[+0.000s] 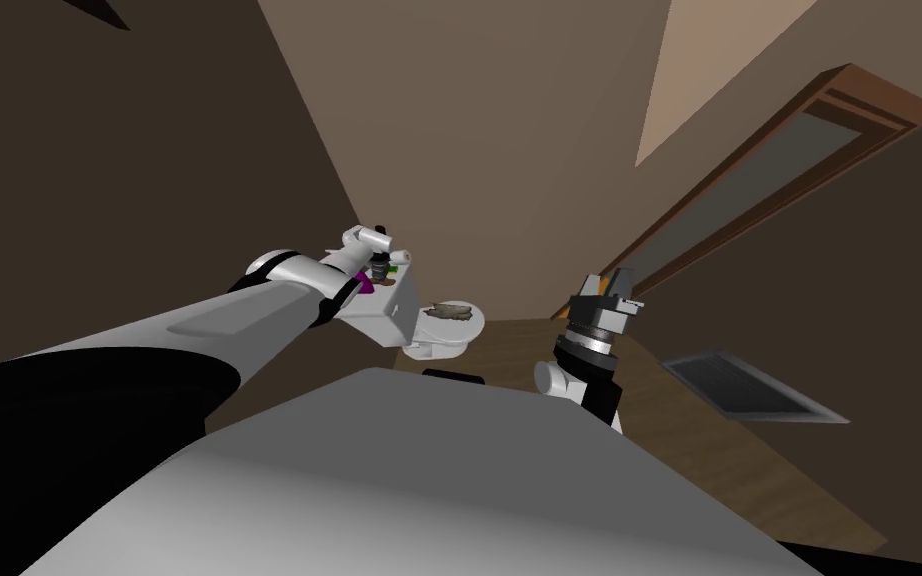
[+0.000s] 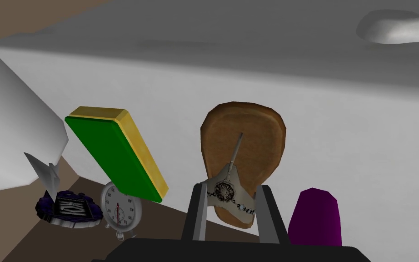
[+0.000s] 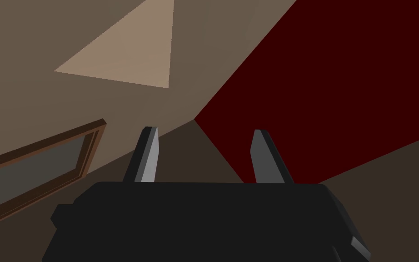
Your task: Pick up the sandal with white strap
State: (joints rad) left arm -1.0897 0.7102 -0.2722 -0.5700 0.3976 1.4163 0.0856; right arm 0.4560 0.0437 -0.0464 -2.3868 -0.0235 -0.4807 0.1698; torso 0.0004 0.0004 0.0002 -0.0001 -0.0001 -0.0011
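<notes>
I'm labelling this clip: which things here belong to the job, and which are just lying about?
Job: sandal; left claw, shut on it at the strap.
Lying about: green-and-yellow block; small clock; purple object; right claw, open, idle.

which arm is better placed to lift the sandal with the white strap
Left. The left gripper has its fingers pressed on both sides of the sandal, at the white strap, so it only needs to lift. The right gripper is open and off to the other side, far from the sandal.
</notes>
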